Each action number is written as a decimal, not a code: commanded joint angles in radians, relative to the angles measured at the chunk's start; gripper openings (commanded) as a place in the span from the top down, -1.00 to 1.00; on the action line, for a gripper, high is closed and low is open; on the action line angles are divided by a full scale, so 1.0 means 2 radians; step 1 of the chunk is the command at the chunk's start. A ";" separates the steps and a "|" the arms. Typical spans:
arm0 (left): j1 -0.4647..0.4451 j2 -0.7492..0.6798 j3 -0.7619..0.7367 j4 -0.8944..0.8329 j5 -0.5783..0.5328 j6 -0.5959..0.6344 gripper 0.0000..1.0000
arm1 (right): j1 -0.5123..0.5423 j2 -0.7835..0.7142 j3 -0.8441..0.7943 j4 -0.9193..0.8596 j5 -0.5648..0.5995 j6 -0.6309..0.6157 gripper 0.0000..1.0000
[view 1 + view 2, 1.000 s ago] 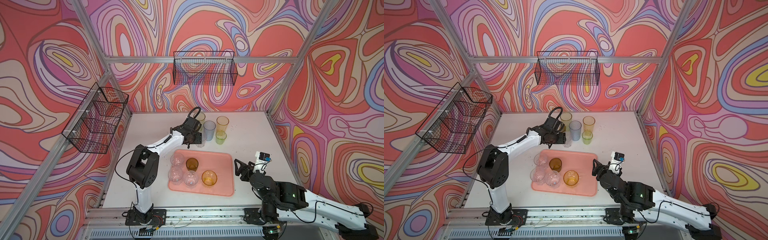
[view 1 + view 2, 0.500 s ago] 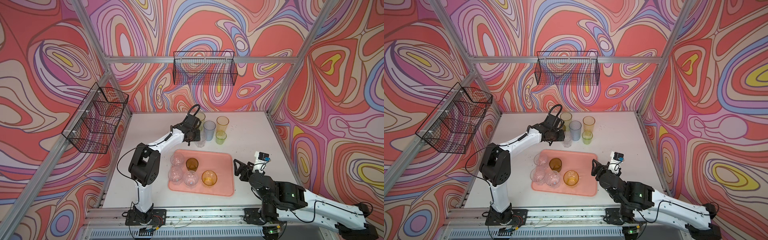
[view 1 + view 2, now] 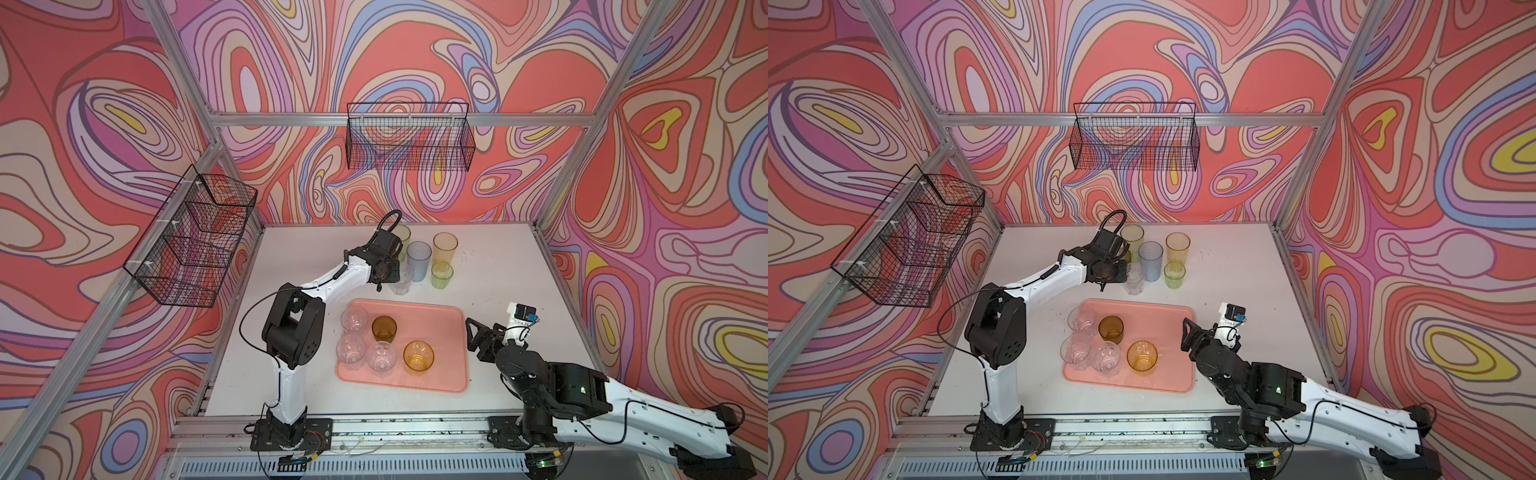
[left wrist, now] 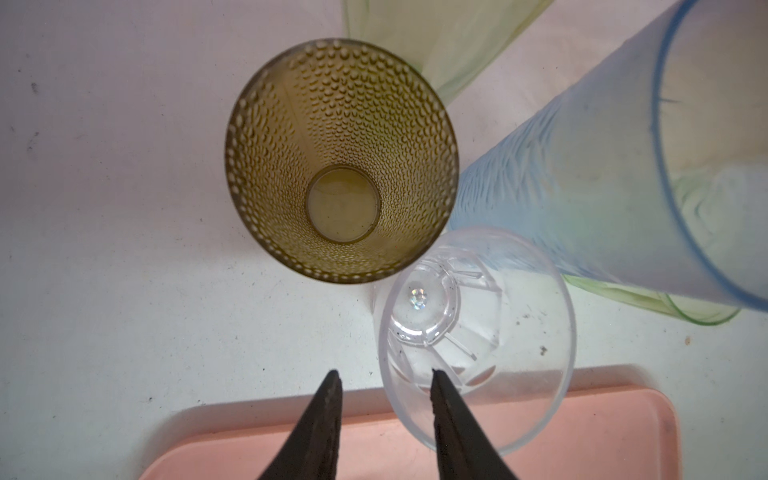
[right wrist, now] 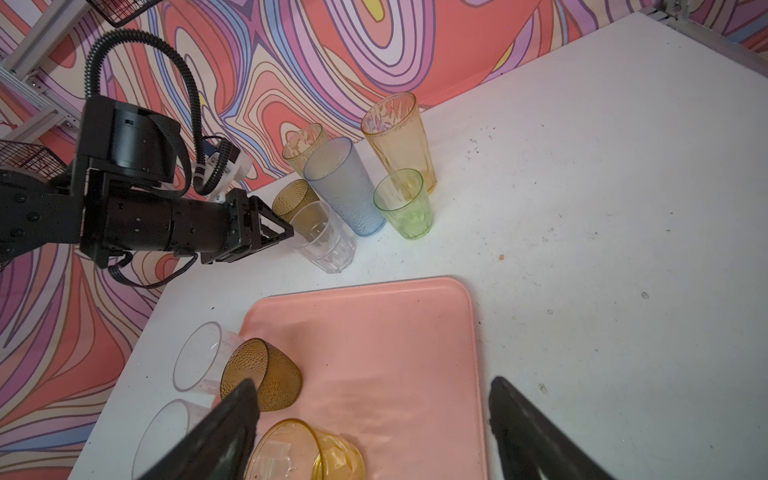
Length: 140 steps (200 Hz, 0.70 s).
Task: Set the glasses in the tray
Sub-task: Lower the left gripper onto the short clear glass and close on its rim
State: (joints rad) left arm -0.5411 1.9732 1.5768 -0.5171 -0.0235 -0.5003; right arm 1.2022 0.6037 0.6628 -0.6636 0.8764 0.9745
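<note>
The short clear faceted plastic tumbler (image 4: 478, 332) stands upright on the white table (image 3: 498, 266), just beyond the far edge of the flat salmon-pink plastic tray (image 3: 440, 324), and that's our target. The left gripper (image 4: 383, 376) sits astride its rim, one finger inside and one outside. The fingers are partway apart with a gap showing, so we won't call it a grip yet. A dimpled olive-brown tumbler (image 4: 340, 166) and a tall blue-grey tumbler (image 4: 582, 187) stand just beside it. Five glasses sit in the tray. The right gripper (image 3: 478, 332) hangs spread wide and empty by the tray's right edge. Next, we reckon: pinch the wall, lift straight up clear of the neighbours, then carry to the tray's bare right half.
</note>
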 commanded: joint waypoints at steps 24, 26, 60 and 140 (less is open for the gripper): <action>0.004 0.018 0.016 -0.023 -0.010 0.006 0.26 | 0.003 0.005 0.001 0.004 0.000 0.005 -0.80; 0.004 0.018 0.016 -0.023 -0.009 0.007 0.26 | 0.003 0.005 0.001 0.004 -0.001 0.005 -0.79; 0.004 0.019 0.017 -0.023 -0.001 0.009 0.53 | 0.003 0.008 0.001 0.004 0.000 0.006 -0.79; 0.004 0.013 0.009 -0.029 0.000 0.006 0.77 | 0.003 0.007 -0.002 0.000 0.001 0.014 -0.79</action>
State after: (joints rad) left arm -0.5411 1.9972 1.5864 -0.5346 -0.0219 -0.4969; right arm 1.2022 0.6193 0.6628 -0.6586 0.8745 0.9901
